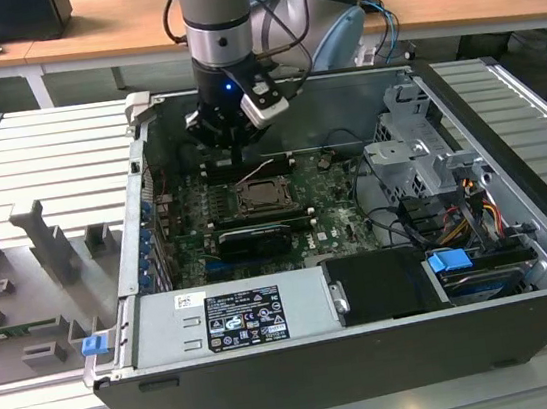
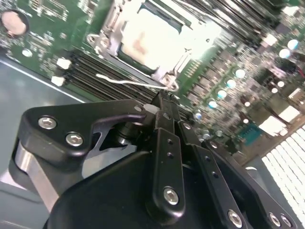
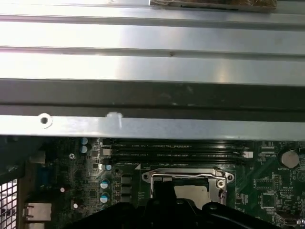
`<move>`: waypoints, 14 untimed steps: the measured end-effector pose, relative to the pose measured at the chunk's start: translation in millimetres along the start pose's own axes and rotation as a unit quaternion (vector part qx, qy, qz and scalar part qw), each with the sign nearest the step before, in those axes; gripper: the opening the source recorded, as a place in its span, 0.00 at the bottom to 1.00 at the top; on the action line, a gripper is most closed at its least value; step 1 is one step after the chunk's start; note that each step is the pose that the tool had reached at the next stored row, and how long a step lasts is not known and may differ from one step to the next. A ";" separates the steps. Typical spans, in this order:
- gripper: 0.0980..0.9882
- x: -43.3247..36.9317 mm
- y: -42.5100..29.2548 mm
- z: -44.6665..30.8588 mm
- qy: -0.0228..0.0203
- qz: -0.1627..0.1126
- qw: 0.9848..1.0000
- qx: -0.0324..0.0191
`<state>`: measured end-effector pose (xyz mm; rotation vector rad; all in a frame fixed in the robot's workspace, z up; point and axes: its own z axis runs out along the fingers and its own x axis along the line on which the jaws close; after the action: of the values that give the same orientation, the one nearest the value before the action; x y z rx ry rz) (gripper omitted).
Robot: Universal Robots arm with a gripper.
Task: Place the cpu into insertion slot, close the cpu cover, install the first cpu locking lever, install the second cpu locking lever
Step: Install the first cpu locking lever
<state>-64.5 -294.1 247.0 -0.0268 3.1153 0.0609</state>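
My gripper [image 2: 162, 102] hovered over the board with its fingers [image 2: 164, 143] pressed together, seemingly grasping nothing. The cpu [image 2: 152, 40] lay in the insertion slot [image 2: 112, 45] just ahead of my fingertips, the cpu cover [image 3: 188, 174] closed around it.

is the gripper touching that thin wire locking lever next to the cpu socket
Cannot tell. In the second wrist view the gripper tips sit right at the locking lever beside the cpu, hiding any contact or gap.
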 end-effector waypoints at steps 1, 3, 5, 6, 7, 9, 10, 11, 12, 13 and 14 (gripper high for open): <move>0.01 -4.6 -0.1 1.1 0.000 0.000 1.000 0.000; 0.01 -9.4 -0.3 1.9 0.000 0.000 1.000 -0.007; 0.01 -10.3 -0.4 4.4 0.000 0.000 1.000 -0.011; 0.01 -10.6 -0.5 7.4 0.000 0.000 1.000 -0.011; 0.01 -10.6 -0.6 9.1 0.000 0.000 1.000 -0.011; 0.01 -10.6 -0.7 11.0 0.000 0.000 1.000 -0.011; 0.01 -10.7 -0.7 11.8 0.000 0.000 1.000 -0.014; 0.01 -10.6 -0.7 12.2 0.000 0.000 1.000 -0.016; 0.01 -10.6 -0.7 12.5 0.000 0.001 1.000 -0.021; 0.01 -10.6 -0.7 13.2 -0.001 0.001 1.000 -0.029; 0.01 -10.6 -0.8 15.2 -0.001 0.001 1.000 -0.030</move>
<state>-53.5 -294.1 232.0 -0.0252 3.1111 0.1552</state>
